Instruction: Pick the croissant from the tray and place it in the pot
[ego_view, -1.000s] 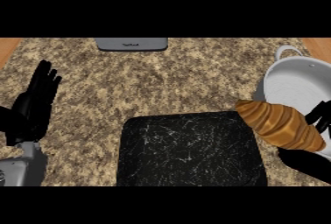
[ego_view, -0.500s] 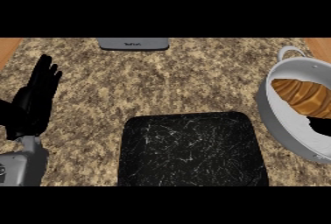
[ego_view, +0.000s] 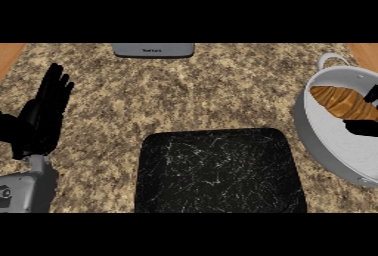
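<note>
croissant (ego_view: 336, 100) in pot (ego_view: 301, 117), in right robot hand (ego_view: 362, 127)

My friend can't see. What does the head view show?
The right hand holds a croissant inside the white pot at the right. A black tray sits in the middle of the counter, and the left hand rests open at the left.

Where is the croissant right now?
Head view, far right: the croissant shows within the rim of the white pot, with the right robot hand curled round its outer end, up and right of the black tray.
</note>
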